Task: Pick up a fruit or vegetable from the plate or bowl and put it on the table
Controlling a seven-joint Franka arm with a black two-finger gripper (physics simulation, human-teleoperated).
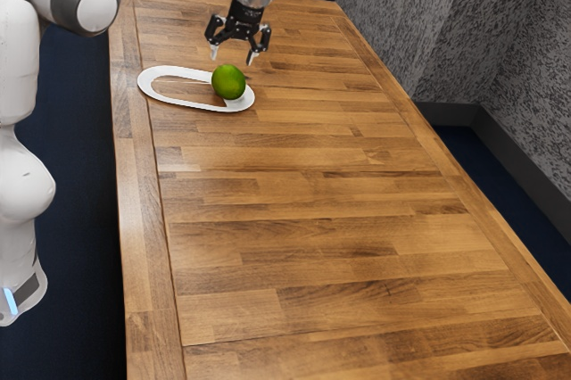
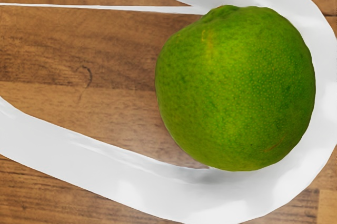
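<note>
The gripper (image 1: 232, 57) is hovering, jaws apart, above a green fruit (image 1: 228, 82) that is resting toward one end of a white plate (image 1: 171, 71) on the wooden bench (image 1: 312, 237)

No text, label, brand, number or sign can be read in either view. Between eleven and twelve o'clock in the exterior view, faint pale marks on the dark hand mount (image 1: 249, 13) are too small to read.

- 1 plate (image 1: 174, 70) on the surface (image 1: 294, 193), toward the exterior view's upper left.
- 1 fruit (image 1: 228, 82) on the plate, at its end on the exterior view's right.
- The fingers (image 1: 213, 53) above the fruit.
- Wall (image 1: 419, 23) beyond the surface, on the exterior view's right.
</note>
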